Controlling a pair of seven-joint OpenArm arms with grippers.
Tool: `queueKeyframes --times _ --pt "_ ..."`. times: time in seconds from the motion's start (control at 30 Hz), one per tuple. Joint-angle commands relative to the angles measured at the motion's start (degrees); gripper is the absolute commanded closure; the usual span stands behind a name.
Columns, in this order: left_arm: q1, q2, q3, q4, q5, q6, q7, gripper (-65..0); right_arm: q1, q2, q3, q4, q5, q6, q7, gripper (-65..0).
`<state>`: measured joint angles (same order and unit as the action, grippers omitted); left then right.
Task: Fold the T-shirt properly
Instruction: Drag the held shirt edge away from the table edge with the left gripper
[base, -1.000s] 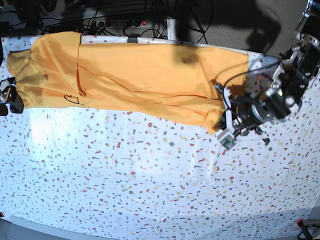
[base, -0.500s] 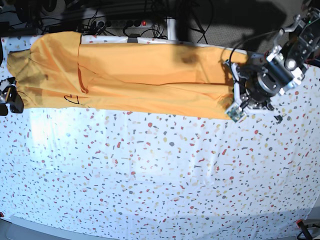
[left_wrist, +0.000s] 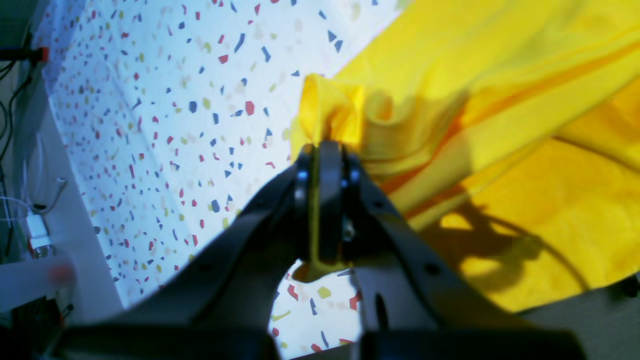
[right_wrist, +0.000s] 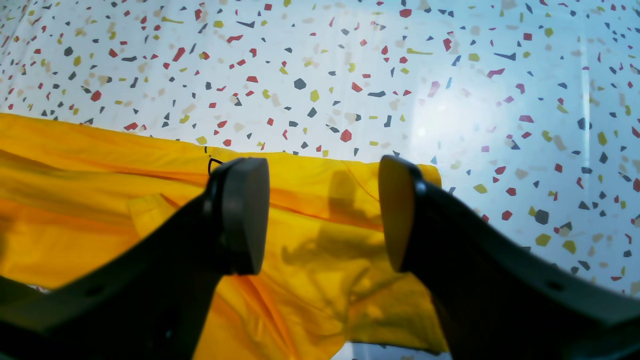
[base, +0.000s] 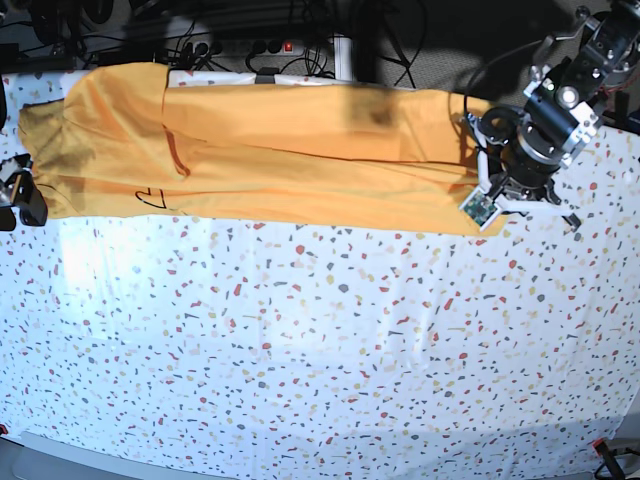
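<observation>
My left fingers (left_wrist: 325, 165) are clamped on a bunched hem corner of the T-shirt (base: 300, 150), which stretches away from them in a long band along the desk (base: 330, 350). My right fingers (right_wrist: 320, 215) stand apart above its collar end, empty. I judge only the lengthwise fold done; crosswise folds remain.

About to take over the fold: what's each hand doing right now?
Left hand: closed, pinching an edge of the T-shirt.
Right hand: open, holding nothing, poised above the shirt's collar end.
</observation>
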<state>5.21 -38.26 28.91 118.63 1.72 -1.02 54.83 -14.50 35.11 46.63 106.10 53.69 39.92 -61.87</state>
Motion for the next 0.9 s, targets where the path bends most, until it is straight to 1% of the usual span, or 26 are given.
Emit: queueKeyframes --times 0.0,0.2,0.37,0.47,0.5,0.53,0.57,0.6,0.63,0.67,0.8,0.87 --pt "0.0 -0.8 -0.5 0.8 0.8 0.6 -0.4 0.0 0.4 1.6 0.6 0.6 0.6 0.1 0.9 -34.7" --pt "2.8 -0.8 -0.5 0.6 0.9 0.6 -0.5 0.0 0.4 1.6 0.6 0.6 0.5 0.1 0.6 -34.7" --pt "3.4 -0.8 -0.5 0.6 1.6 0.6 -0.4 0.0 0.4 1.6 0.6 0.6 0.5 0.1 0.5 -34.7" --pt "3.4 -0.8 -0.5 0.6 3.2 0.6 -0.4 0.0 0.4 1.5 0.6 0.6 0.5 0.1 0.5 -34.7" --pt "3.4 -0.8 -0.5 0.6 3.8 0.7 -0.4 -3.8 0.4 1.5 0.6 0.6 0.3 0.1 0.5 -34.7" --pt "3.4 -0.7 -0.5 0.6 4.5 0.7 -0.4 -11.8 0.4 1.5 0.6 0.6 0.2 0.1 0.5 -34.7" --pt "3.4 -0.6 -0.5 0.6 5.1 1.6 -0.3 -19.2 0.4 1.5 0.6 0.6 -0.2 0.1 0.5 -34.7" --pt "3.5 -0.6 -0.5 0.6 5.7 3.1 -0.2 -25.2 0.4 1.5 0.6 0.6 -0.7 0.1 0.6 -34.7" --pt "3.6 -0.7 -0.5 0.6 6.5 4.8 0.1 -29.2 0.4 1.6 0.6 0.6 -1.3 0.1 0.8 -34.7" --pt "3.6 -0.6 -0.5 0.6 7.5 6.3 0.9 -31.1 0.4 1.5 0.6 0.6 -1.3 0.1 0.8 -34.7" --pt "3.5 -0.6 -0.5 0.6 13.2 11.2 1.3 -31.4 0.4 1.5 0.6 0.6 -1.1 0.1 0.9 -34.7" --pt "3.5 -0.6 -0.5 0.6 16.3 14.4 1.0 -31.4 0.4 1.5 0.6 0.6 -1.1 0.1 0.9 -34.7"
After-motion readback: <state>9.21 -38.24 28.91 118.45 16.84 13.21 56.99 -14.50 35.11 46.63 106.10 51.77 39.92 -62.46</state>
